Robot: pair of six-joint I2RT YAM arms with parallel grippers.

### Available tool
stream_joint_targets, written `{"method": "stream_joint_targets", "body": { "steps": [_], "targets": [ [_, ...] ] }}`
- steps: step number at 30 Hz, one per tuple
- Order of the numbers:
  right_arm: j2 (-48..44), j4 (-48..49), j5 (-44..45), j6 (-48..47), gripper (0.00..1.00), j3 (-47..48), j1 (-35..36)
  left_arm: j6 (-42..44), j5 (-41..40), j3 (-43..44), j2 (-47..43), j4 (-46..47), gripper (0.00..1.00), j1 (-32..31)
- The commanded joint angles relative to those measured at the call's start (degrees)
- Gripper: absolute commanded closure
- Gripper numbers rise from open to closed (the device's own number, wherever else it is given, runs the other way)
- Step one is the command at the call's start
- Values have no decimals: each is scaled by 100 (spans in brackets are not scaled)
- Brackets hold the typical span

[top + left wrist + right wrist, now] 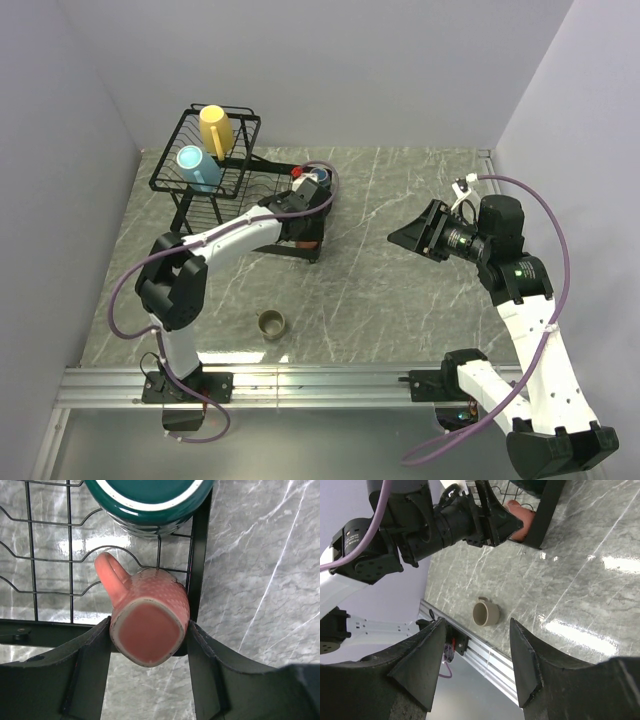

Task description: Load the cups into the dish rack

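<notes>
Left hand (148, 630): gripped the salmon-red mug (147, 612), one finger pressed on each flank, jaws spread to the mug's width.
Salmon-red mug: sat between the fingers, base toward the wrist camera, handle up and left, at the corner of the dish rack (200, 545) lower tray.
Contact with tray wires: could not be told.
Teal mug (150, 500): stood in the tray just beyond the held mug.
Raised basket: carried the yellow mug (215, 128) and light blue mug (196, 168).
Olive-brown mug (271, 323): stood on the table (400, 300), well apart from the rack.
Right hand (398, 238): hung above the table, jaws apart, nothing held.
</notes>
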Motion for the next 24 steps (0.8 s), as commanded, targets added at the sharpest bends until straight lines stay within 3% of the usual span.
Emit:
{"method": "stream_joint_targets", "body": {
  "steps": [1,5,6,8,9,12,18,24],
  "targets": [
    [-19,140,6,-57,40,35,23,-346,-148,313,1,8,100,-49],
    [-19,122,-12,-110,40,9,23,-373,19,392,54,-18,100,-154],
    [-10,122,-12,-110,40,9,23,-365,46,436,107,-62,94,-181],
    [-19,157,-29,-110,40,-9,23,-356,11,567,159,-237,82,-216],
    [-37,166,-38,-110,40,-18,23,-373,-15,603,160,-299,67,-234],
    [-63,227,-65,-92,40,-53,23,-461,-60,568,63,-414,40,-278],
    [-177,333,-117,-57,40,-220,14,-549,-139,515,-112,-633,1,-322],
    [-291,403,-161,-39,40,-343,40,-628,-332,1005,-393,-1090,0,-410]
  ]
}}
